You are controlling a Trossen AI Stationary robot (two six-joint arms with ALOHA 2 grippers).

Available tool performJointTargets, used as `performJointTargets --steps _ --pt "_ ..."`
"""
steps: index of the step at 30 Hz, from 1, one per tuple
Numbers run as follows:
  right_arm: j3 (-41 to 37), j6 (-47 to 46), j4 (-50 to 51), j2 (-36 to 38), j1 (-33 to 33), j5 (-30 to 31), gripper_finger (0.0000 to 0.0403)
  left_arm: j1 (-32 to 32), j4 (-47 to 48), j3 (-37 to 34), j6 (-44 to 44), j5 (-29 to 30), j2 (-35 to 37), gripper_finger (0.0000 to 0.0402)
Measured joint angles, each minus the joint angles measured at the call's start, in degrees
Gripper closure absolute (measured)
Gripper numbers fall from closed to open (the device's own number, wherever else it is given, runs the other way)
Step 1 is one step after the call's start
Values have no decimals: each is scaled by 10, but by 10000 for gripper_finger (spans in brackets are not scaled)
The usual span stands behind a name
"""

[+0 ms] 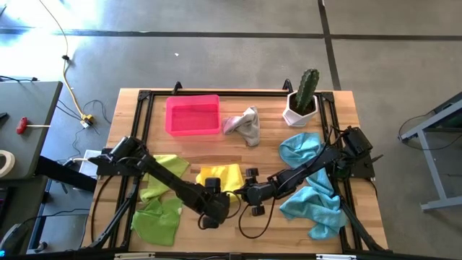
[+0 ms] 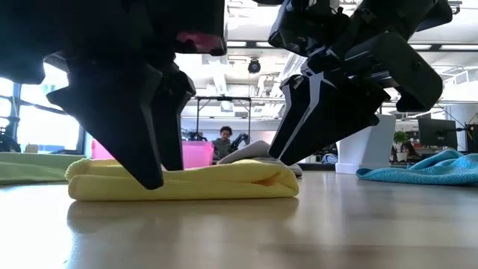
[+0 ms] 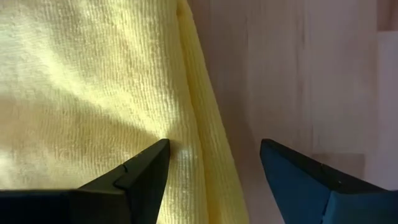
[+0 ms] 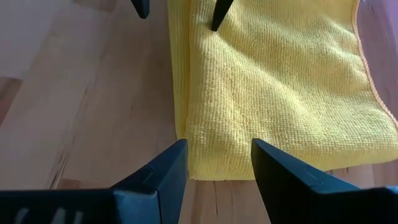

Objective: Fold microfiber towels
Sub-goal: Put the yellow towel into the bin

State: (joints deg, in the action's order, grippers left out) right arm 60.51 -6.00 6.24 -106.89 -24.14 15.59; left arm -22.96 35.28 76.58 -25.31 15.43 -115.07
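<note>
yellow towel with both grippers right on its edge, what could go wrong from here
1. The left gripper straddles the yellow towel's folded edge, one finger on cloth, one over bare table. Closing may catch only the top layer, and the fold could peel open.
2. The right gripper is open at the corner of the same edge; uneven pulls could skew the fold.
3. Both arms crowd the same edge, so the grippers might bump.

Wooden table (image 1: 271,155) with towels (image 1: 222,175), pink tray (image 1: 192,115), cactus pot (image 1: 301,108)
</note>
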Motion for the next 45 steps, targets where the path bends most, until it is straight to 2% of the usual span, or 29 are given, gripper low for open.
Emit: performJointTargets --steps 11,17,21,28,30,36,41,45 --pt "0 0 9 0 0 0 231 -3 13 1 -11 23 -21 158" --pt "0 -1 9 0 0 0 231 -6 27 4 -29 73 -39 163" --pt "0 -10 11 0 0 0 231 -2 28 4 -32 75 -40 207" --pt "0 -18 19 0 -2 0 231 1 41 2 -26 80 -41 361" --pt "0 -17 18 0 -3 0 231 1 45 1 -25 89 -42 390" --pt "1 -30 23 11 -3 1 231 4 93 -4 -3 110 -23 390" --pt "2 -30 40 42 -3 15 231 11 179 23 5 176 14 395" --pt "2 -28 69 71 -4 58 231 26 223 38 27 230 26 396"
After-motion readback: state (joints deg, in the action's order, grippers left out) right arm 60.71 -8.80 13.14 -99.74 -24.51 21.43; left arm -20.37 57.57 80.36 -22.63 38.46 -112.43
